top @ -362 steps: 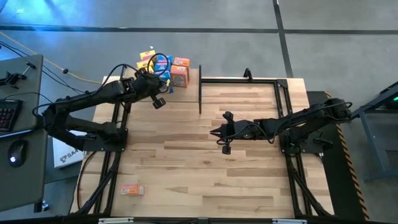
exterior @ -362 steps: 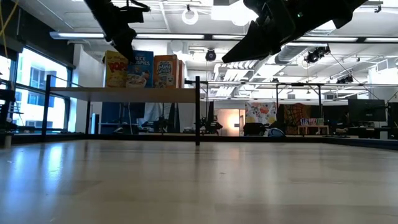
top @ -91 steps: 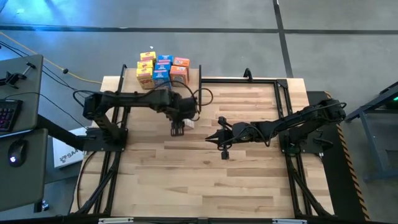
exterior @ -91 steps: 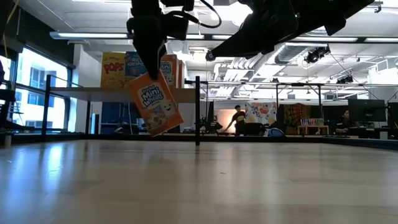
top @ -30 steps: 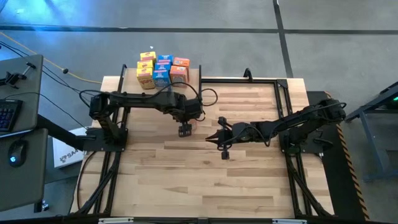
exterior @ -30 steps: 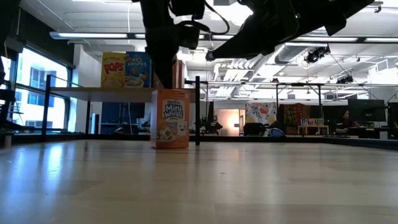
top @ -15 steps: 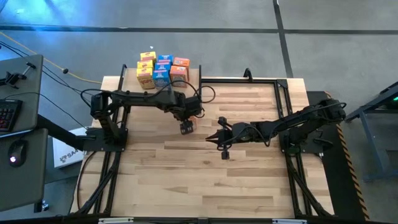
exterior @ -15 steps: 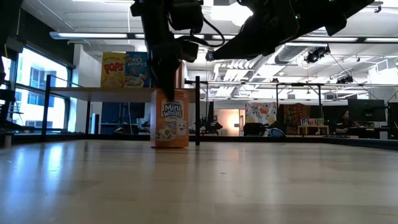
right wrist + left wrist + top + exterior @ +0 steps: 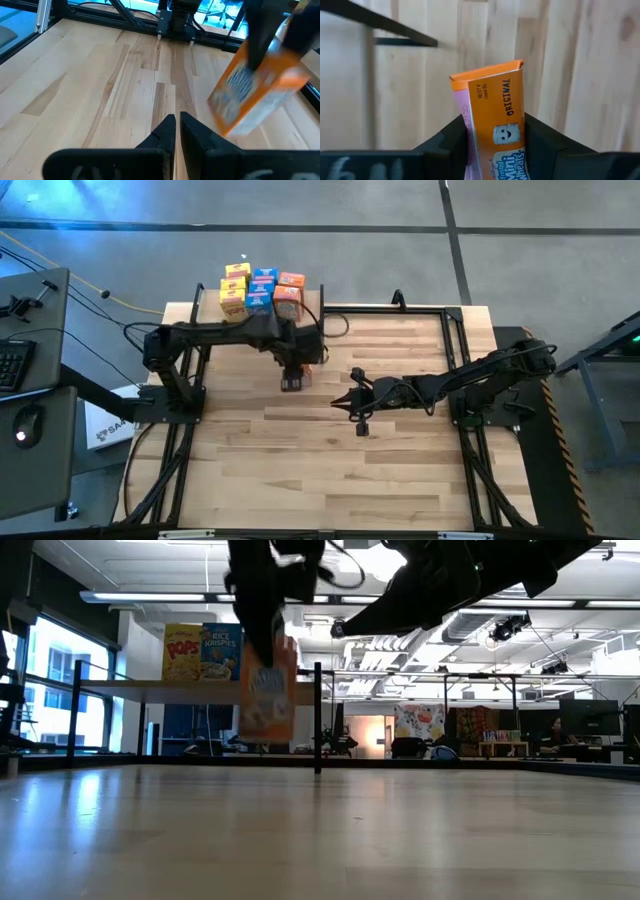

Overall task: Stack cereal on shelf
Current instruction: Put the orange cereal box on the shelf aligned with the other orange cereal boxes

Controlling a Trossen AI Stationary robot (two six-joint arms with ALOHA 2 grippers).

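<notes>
Overhead, the left gripper (image 9: 292, 383) sits near the middle of the wooden table (image 9: 400, 480), its jaws clamped on an orange Mini Wheats cereal box (image 9: 268, 690). At table height, that box hangs tilted in the air, clear of the tabletop, just in front of the shelf (image 9: 190, 687). Other cereal boxes (image 9: 258, 290) stand together on the shelf. The right gripper (image 9: 352, 402) hovers nearby, to the right, with its jaws closed and empty.
</notes>
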